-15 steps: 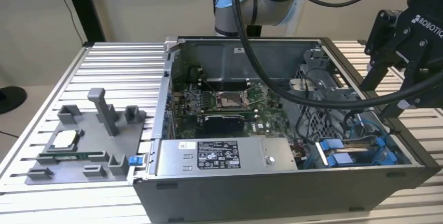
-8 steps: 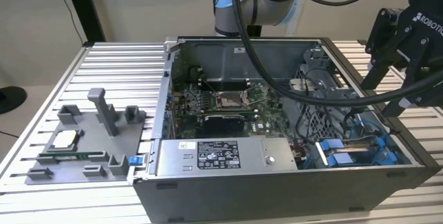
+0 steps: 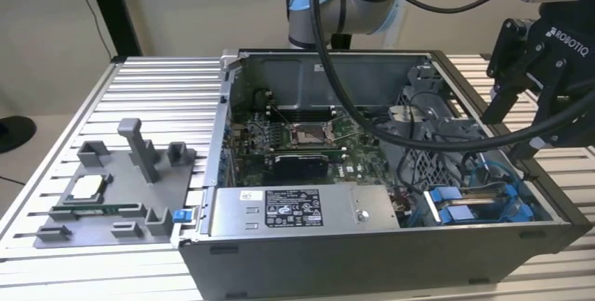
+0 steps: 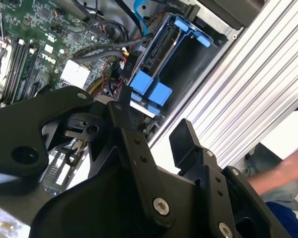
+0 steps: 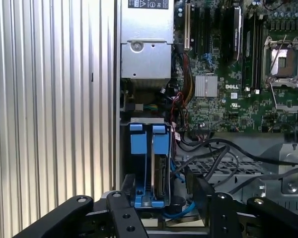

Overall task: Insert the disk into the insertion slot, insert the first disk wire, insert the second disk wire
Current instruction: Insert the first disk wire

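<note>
The claw point(image 5: 161, 187) hangs over the drive-cage corner of the open computer case point(image 3: 372, 259), which stands on the slatted table point(image 3: 149, 92). Its two black fingers are spread wide and have hold of nothing. In both wrist views the disk point(image 5: 159, 141) stands on edge in its blue carrier, down inside the insertion slot point(image 4: 191, 74), with the blue tabs facing up towards the claw. The fingers sit one to each side of the carrier but above it, not touching. From how the disk lies, I judge the first step to be done or all but done; whether it is pushed fully home I cannot tell. The work in hand looks like the turn from seating the disk to the first wire. A blue cable point(image 5: 184, 210) curls just beside the foot of the carrier, and black cables point(image 5: 223, 158) run across the perforated cage plate between the disk and the motherboard point(image 5: 228, 89). Which of these is a disk wire, and whether any is plugged in, I cannot make out. A wire step would call for a far narrower grip than the present spread, a clean hold on the plug itself rather than the loose lead, and a straight line into the disk's connector edge, which is hidden here.
</note>
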### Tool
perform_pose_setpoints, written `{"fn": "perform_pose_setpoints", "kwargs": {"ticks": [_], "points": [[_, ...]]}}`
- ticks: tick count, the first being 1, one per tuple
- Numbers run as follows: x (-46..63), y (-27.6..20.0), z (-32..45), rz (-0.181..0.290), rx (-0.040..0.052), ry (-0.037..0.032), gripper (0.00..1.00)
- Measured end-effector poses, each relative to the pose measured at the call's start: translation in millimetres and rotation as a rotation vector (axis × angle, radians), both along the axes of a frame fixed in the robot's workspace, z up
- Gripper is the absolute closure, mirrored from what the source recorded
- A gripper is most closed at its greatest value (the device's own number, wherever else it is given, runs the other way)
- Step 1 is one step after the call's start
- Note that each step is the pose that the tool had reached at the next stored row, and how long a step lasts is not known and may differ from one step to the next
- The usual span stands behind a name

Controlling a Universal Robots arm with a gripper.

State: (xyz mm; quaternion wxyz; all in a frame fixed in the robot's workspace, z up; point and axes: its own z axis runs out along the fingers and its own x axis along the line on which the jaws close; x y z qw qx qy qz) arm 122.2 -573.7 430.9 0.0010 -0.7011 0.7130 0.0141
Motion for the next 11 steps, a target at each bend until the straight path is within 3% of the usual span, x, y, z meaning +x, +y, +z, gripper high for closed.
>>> {"fn": "perform_pose_setpoints", "kwargs": {"ticks": [11], "points": [[0.0, 2.2, -20.0, 0.001, 0.0000, -0.0087, 0.00]]}}
